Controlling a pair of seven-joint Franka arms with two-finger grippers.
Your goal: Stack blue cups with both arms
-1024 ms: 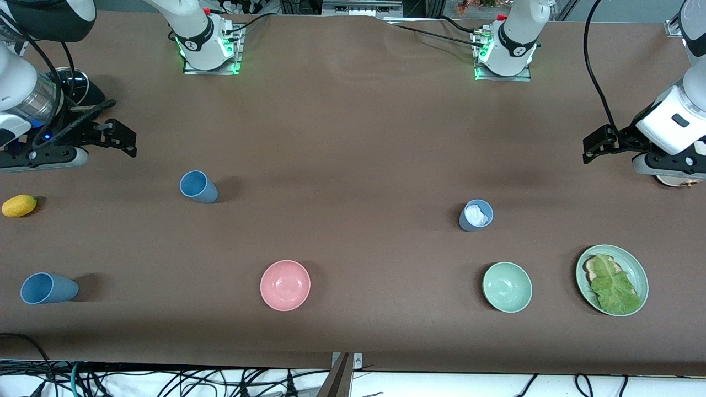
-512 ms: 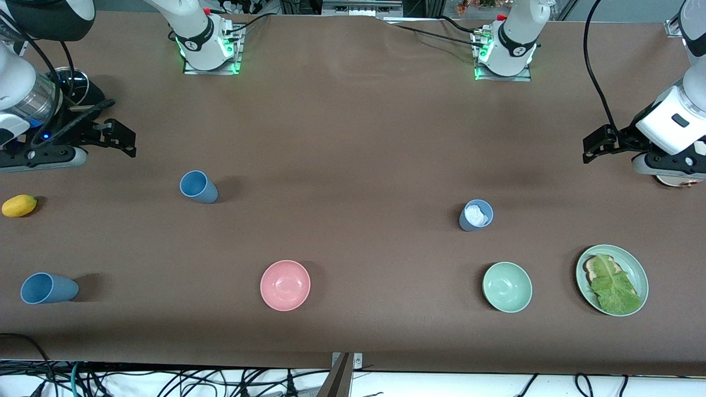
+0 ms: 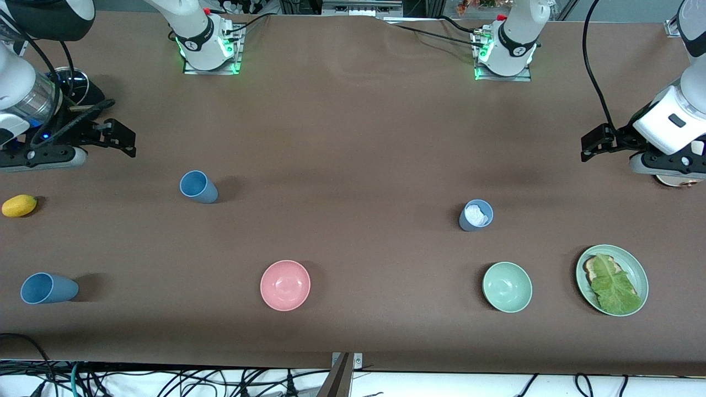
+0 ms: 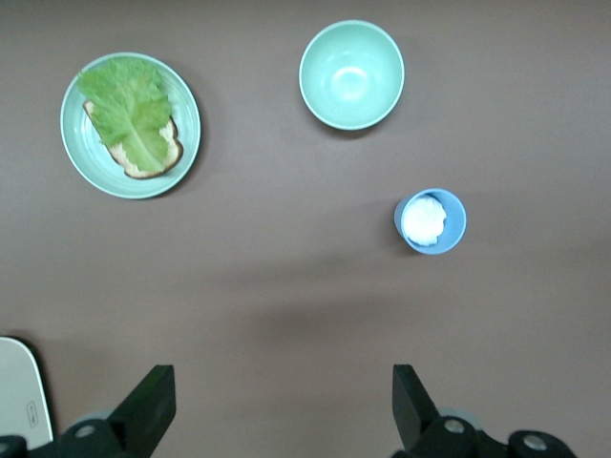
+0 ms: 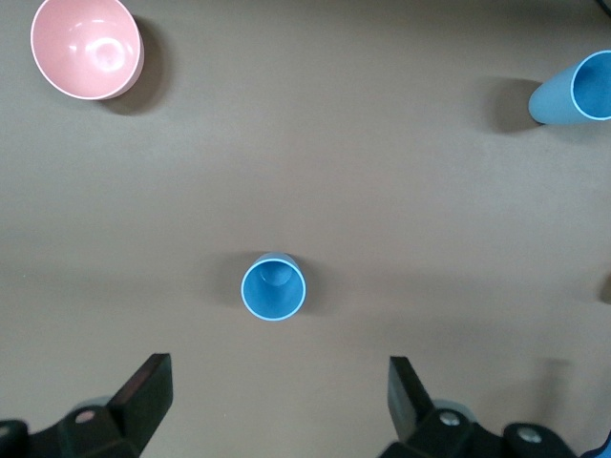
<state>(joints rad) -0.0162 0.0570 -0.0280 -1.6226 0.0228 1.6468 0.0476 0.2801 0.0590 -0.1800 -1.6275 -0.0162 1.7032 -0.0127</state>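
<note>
A mid blue cup (image 3: 197, 186) stands upright toward the right arm's end; it also shows in the right wrist view (image 5: 273, 286). A second mid blue cup (image 3: 47, 288) stands nearer the front camera at that end, and also shows in the right wrist view (image 5: 578, 91). A paler grey-blue cup (image 3: 475, 215) holds something white, as the left wrist view (image 4: 431, 220) shows. My right gripper (image 3: 126, 140) is open and empty over bare table, as its own wrist view (image 5: 277, 396) shows. My left gripper (image 3: 586, 148) is open and empty over bare table at the left arm's end, as its own wrist view (image 4: 284, 405) shows.
A pink bowl (image 3: 285, 285) and a pale green bowl (image 3: 507, 286) sit near the front edge. A green plate (image 3: 640, 275) with bread and lettuce lies beside the green bowl. A yellow fruit (image 3: 19, 205) lies at the right arm's end.
My left gripper has shifted very slightly toward the robots' bases. The right arm and the cups have not moved.
</note>
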